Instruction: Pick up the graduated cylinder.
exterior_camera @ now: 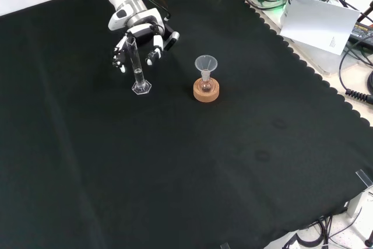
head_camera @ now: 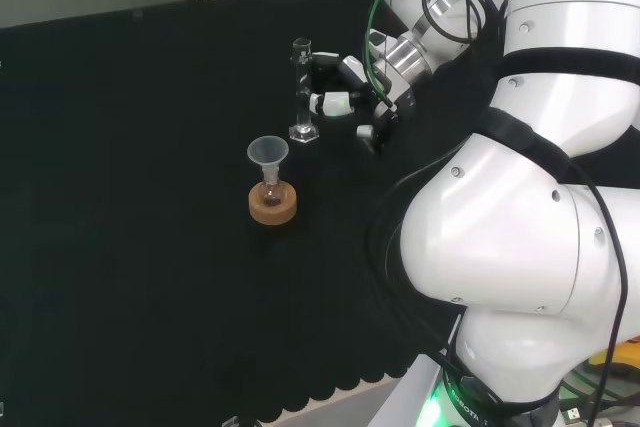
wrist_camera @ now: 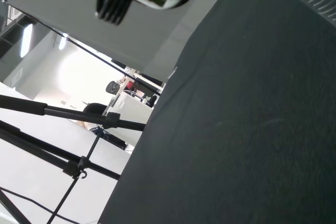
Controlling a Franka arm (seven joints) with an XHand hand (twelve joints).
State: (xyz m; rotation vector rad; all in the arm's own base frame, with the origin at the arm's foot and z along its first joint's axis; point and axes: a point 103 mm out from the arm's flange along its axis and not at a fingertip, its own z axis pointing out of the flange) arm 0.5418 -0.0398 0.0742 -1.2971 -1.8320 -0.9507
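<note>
1. In the front view the cylinder is clear and thin; its tube shows mainly as pale edges against the cloth, and whether it holds any liquid cannot be told. Its upper end overlaps the hand, so the rim is hard to separate from the fingers.
2. In the head view the cylinder's middle is partly covered by a finger, and only the rim and the six-sided foot read plainly.
3. The hand comes in from the top of the front view, palm toward the cylinder, fingers hanging down and spread on both sides of the upper tube. They are half-curled about it, but whether they actually touch the glass cannot be told.
4. In the head view the hand sits just right of the cylinder, reaching leftward from the arm, whose white links take up the right side.
5. The cylinder stands upright on its foot on the cloth, long axis vertical, mouth up, foot flat.
6. Right of it in the front view, apart from it, a small flask sits in a cork ring with a funnel in its neck.
7. The wrist view looks across bare cloth to a tripod beyond its edge.
</note>
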